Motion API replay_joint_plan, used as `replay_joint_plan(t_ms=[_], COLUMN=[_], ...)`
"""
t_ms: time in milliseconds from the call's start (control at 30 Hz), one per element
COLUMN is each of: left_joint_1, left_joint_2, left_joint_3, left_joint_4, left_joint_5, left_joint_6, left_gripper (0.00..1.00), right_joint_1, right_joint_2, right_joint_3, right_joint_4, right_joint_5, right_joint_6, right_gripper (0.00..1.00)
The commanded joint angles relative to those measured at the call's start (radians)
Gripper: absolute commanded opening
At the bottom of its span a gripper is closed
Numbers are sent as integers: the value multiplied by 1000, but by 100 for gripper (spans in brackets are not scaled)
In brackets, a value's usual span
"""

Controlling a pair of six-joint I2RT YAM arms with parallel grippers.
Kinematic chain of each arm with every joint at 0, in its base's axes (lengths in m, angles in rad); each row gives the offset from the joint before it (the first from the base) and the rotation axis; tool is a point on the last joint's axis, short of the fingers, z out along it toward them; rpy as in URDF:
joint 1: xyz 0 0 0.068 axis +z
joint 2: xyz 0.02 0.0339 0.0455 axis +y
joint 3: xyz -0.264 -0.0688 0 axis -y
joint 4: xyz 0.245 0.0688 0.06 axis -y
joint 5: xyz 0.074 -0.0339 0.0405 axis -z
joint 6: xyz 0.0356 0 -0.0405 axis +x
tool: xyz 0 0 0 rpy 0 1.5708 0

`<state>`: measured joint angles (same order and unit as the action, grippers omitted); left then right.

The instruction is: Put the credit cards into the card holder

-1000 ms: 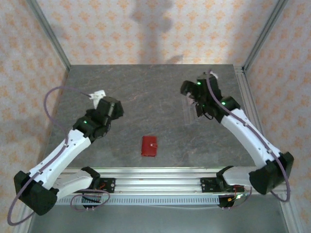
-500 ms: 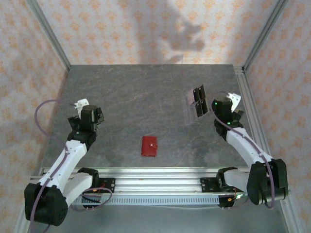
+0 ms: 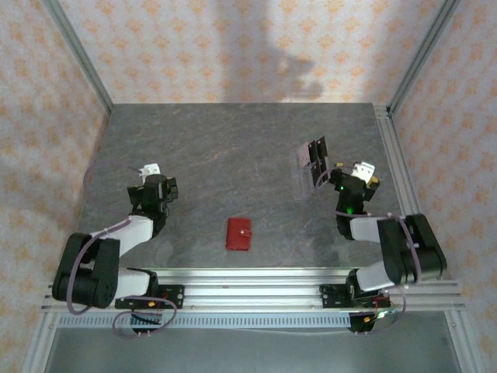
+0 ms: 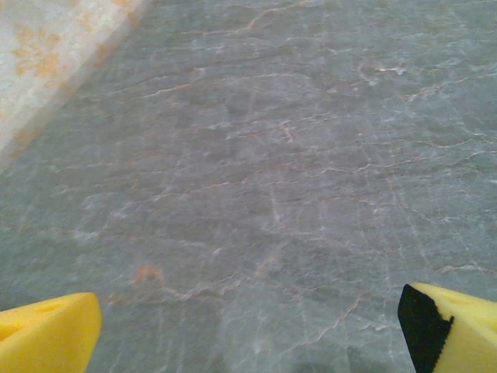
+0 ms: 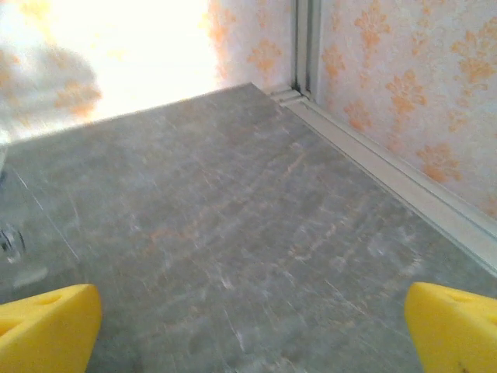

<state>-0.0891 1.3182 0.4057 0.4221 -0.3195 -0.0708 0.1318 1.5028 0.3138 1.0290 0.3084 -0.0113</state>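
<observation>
Seen from above, a small flat red folding card holder (image 3: 239, 233) with a snap tab is lying closed on a grey, marble-patterned table (image 3: 225, 140). It is sitting near the front edge, between the two arms. The credit cards (image 3: 312, 161), a few thin pale rectangles with black parts, are standing together toward the back right. They are well apart from the card holder and just beside the right gripper (image 3: 353, 176). The left gripper (image 3: 153, 177) is sitting over bare table on the left. Both grippers are holding their yellow fingers (image 4: 46, 342) wide apart, gripping nothing.

The cards are probably light, stiff and slippery, and they are standing upright in a clear stand. Pinching one by an edge, perhaps sliding it out, looks wisest. The card holder is likely soft and needing opening first.

The overhead view is giving the layout of cards and holder. The wrist views are adding the spread fingertips close up. The left one is looking across veined stone, and the right one is facing a metal corner rail (image 5: 388, 175) and an orange-patterned wall (image 5: 404, 70).
</observation>
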Motion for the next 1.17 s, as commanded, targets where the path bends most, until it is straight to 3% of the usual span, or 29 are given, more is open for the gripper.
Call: replay_joint_plan(t_ms=[0,67,133,300,600,833,1133], left_joint_1=[8,7,6,27,28,30,29], left_joint_2=[54,121,184,181,181,182,181], left_joint_3=[23,15,7,20,22,24,18], left_joint_4=[213,289,361,328,320,320,326], left_joint_5=[72,91,109,152,156,157,159], left_joint_6=[65,71,86,72,71,71,71], left_gripper=[100,100,100,100,100,100,100], right_joint_1=[-6,-34,-58,-103,-94,-95,-99], right_joint_2=[67,36,64,48,46,58,48], right_joint_3=[-44,-4,7,64,34,90,66], right_joint_4=[128,-5,22,-124,-62,-155,-121], right_joint_5=[-81,-154,-161,-152,-100,-206,-218], right_joint_6=[-95,-80,-55,11,14,-23,-24], right_gripper=[99,100,100,100,99,99,99])
